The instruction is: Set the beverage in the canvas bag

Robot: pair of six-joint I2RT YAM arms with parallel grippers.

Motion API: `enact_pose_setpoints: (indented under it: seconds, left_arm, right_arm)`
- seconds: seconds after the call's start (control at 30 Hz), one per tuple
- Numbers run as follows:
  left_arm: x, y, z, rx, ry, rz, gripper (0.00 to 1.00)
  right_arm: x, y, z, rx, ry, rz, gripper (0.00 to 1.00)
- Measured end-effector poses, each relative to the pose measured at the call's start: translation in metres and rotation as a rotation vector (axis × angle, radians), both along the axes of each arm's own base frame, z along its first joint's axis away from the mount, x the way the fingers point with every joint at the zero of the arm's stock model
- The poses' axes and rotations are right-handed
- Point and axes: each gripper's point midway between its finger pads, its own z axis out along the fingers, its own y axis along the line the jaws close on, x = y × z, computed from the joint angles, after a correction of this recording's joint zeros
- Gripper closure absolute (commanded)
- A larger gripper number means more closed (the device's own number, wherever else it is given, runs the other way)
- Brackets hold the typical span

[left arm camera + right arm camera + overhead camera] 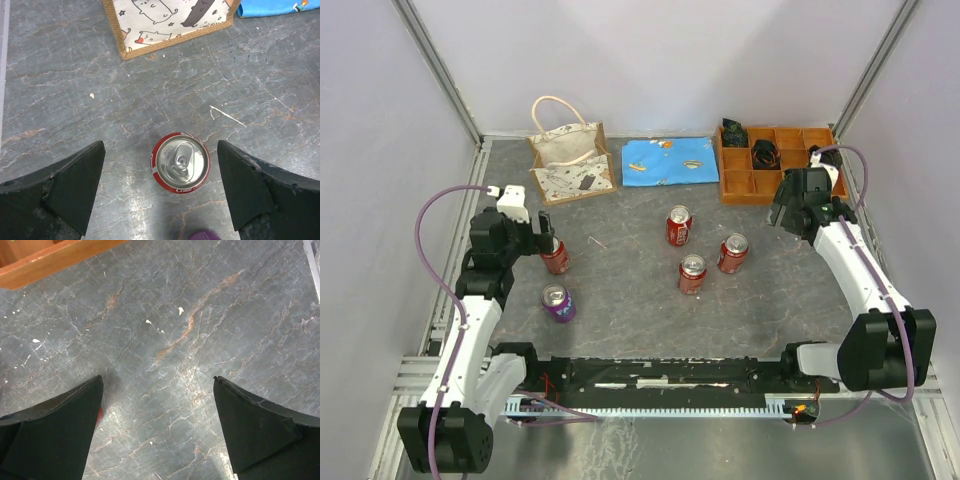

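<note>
From above, left gripper [161,144] seems touching red can [181,162]; wrist shows gaps.

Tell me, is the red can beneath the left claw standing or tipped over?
Standing: the red can shows its round silver lid and pull tab from straight above.

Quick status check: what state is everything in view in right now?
left hand: open, gripping nothing.
right hand: open, holding nothing.
red can under left hand: upright, tab up, ungripped.
three other red cans: upright.
purple can: upright.
canvas bag: standing, mouth open.
blue cloth: spread flat.
wooden tray: flat, some compartments filled.
</note>
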Motion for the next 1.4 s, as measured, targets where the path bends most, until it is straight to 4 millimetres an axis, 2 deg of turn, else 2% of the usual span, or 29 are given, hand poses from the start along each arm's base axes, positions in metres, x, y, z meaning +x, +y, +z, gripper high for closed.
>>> enact_pose_setpoints:
  seconds: [0.17, 0.43, 0.5, 0.57, 0.63, 0.7, 0.77, 0.8, 0.87, 0.93, 1.03, 1.13, 1.2, 1.27, 1.4]
  left_arm:
    - [-0.006, 0.004, 0.006, 0.043, -0.020, -0.002, 0.01]
    - [-0.016, 0.009, 0.034, 0.063, -0.076, 0.013, 0.01]
    - [-0.011, 0.008, 0.055, 0.048, -0.094, 0.017, 0.01]
    - [0.002, 0.005, 0.093, 0.029, -0.148, 0.008, 0.01]
    - [0.023, 0.000, 0.143, 0.011, -0.234, -0.013, 0.02]
    - [0.044, -0.007, 0.183, -0.006, -0.307, -0.051, 0.04]
    - [0.067, -0.018, 0.213, -0.021, -0.362, -0.114, 0.07]
    - [0.079, -0.024, 0.218, -0.029, -0.367, -0.147, 0.08]
    - [0.105, -0.036, 0.218, -0.045, -0.346, -0.221, 0.09]
    - [0.129, -0.047, 0.205, -0.050, -0.304, -0.290, 0.10]
    - [0.161, -0.062, 0.162, -0.042, -0.195, -0.405, 0.10]
    - [0.172, -0.071, 0.125, -0.043, -0.109, -0.492, 0.10]
    - [0.173, -0.077, 0.110, -0.047, -0.069, -0.547, 0.11]
    - [0.171, -0.082, 0.104, -0.049, -0.050, -0.596, 0.11]
    - [0.164, -0.093, 0.112, -0.052, -0.060, -0.693, 0.12]
  right_arm:
    - [0.011, 0.001, 0.004, 0.001, -0.007, 0.019, 0.01]
    - [0.021, 0.013, 0.008, 0.016, -0.018, 0.122, 0.01]
    - [0.023, 0.018, 0.011, 0.029, -0.022, 0.162, 0.01]
    - [0.027, 0.023, 0.017, 0.042, -0.036, 0.196, 0.01]
    - [0.032, 0.027, 0.025, 0.051, -0.059, 0.221, 0.01]
    - [0.037, 0.030, 0.033, 0.059, -0.084, 0.241, 0.01]
    - [0.040, 0.033, 0.037, 0.063, -0.099, 0.255, 0.01]
    - [0.040, 0.034, 0.038, 0.065, -0.100, 0.261, 0.01]
    - [0.040, 0.036, 0.037, 0.072, -0.099, 0.271, 0.01]
    - [0.039, 0.037, 0.038, 0.079, -0.101, 0.279, 0.01]
    - [0.039, 0.040, 0.041, 0.088, -0.111, 0.292, 0.01]
    - [0.037, 0.041, 0.047, 0.090, -0.126, 0.297, 0.01]
    - [0.035, 0.041, 0.050, 0.091, -0.135, 0.301, 0.01]
    - [0.032, 0.041, 0.054, 0.090, -0.142, 0.304, 0.01]
    - [0.026, 0.041, 0.059, 0.088, -0.154, 0.304, 0.01]
